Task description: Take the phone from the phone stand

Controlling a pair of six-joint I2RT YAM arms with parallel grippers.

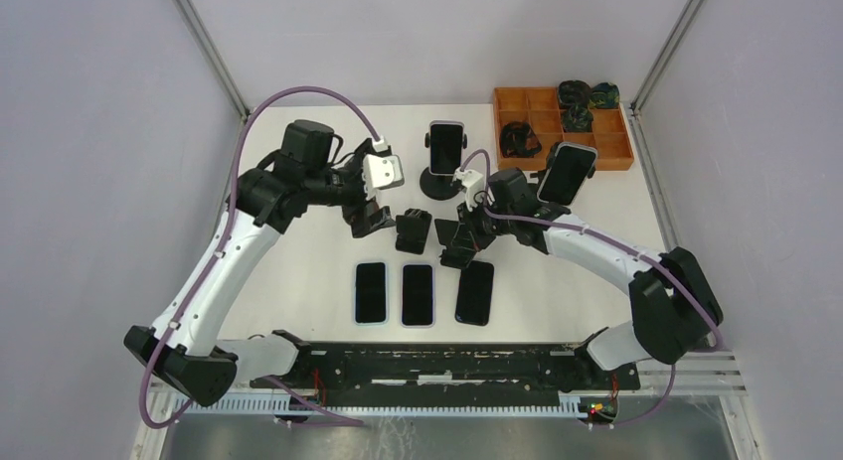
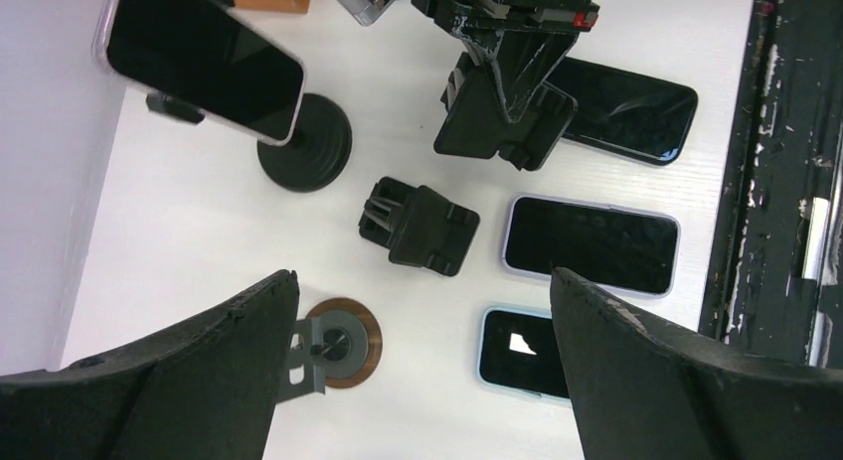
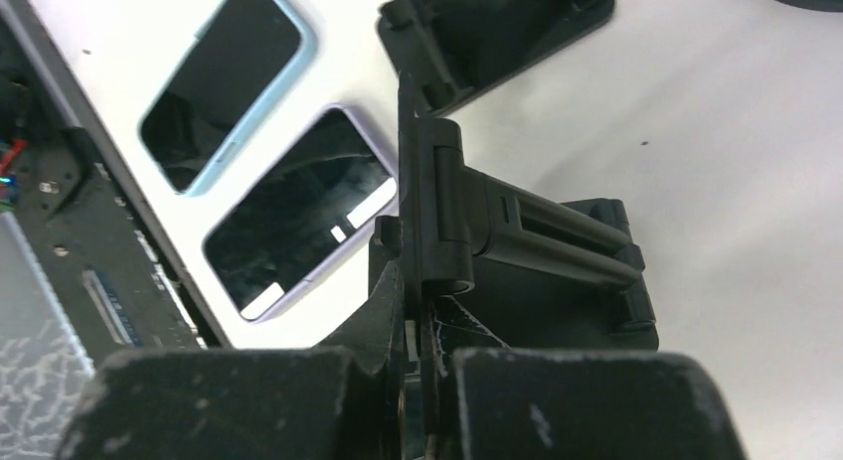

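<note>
A phone [image 1: 445, 147] stands upright on a round-based black stand [image 1: 438, 185] at the back middle; the left wrist view shows this phone [image 2: 204, 68] and its base [image 2: 303, 152]. A second phone [image 1: 567, 172] leans on a stand at the back right. My left gripper [image 1: 370, 220] is open and empty, hovering above the table in front of the first phone [image 2: 422, 286]. My right gripper [image 1: 459, 243] is shut on the plate of a black folding stand [image 3: 517, 231], also seen in the left wrist view [image 2: 502, 107]. That stand holds no phone.
Three phones lie flat in a row near the front: left [image 1: 370, 292], middle [image 1: 418, 294], right [image 1: 475, 292]. A folded black stand [image 1: 413, 230] and a round brown-ringed disc stand [image 2: 338, 341] lie between the grippers. An orange tray [image 1: 611, 147] stands back right.
</note>
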